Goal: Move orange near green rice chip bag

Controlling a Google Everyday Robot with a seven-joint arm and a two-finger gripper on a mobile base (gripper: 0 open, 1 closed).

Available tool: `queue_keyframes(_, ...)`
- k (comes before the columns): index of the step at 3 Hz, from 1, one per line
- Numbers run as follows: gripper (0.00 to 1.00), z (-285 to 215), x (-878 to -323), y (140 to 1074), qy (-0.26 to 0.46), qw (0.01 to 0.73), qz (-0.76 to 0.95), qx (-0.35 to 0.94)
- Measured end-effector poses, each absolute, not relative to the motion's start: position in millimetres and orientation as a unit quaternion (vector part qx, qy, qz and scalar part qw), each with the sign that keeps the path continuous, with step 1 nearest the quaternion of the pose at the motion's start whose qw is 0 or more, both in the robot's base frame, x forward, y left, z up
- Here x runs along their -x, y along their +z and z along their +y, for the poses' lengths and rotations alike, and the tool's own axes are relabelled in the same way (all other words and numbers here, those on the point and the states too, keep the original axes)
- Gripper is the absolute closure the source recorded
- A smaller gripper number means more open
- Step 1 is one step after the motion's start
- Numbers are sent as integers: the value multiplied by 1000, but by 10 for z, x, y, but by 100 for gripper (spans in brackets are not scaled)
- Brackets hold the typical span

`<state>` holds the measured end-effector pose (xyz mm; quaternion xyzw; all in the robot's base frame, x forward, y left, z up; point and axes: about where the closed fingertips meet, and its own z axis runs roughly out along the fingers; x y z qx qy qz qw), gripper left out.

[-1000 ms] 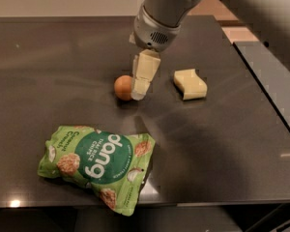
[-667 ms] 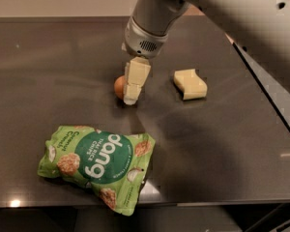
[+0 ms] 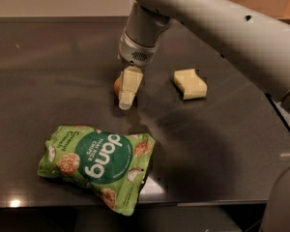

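One small round orange fruit (image 3: 117, 85) peeks beside the pale hand (image 3: 124, 98); I cannot tell if it's held. Confirm the grasp, then travel low to the crinkled green chip bag (image 3: 97, 164).

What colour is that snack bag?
The bag is bright green, camera view; the gripper hangs at the orange.

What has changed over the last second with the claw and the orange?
The claw slid toward the picture's left and slightly lower, so it now covers most of the orange, which earlier lay beside it in full view. I cannot tell if it has taken hold. The orange, the green rice chip bag and the yellow sponge stayed where they were.
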<state>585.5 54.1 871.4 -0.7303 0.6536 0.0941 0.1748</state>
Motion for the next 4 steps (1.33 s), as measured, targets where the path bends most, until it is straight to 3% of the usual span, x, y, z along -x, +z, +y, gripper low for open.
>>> queue_keyframes(1,0,576,-5933,8581,93,169,654,732)
queue_keyframes(2,18,571,-5969,8523,96,167,652,733)
queue_keyframes(4,64,466,-5961,8607,97,174,645,737)
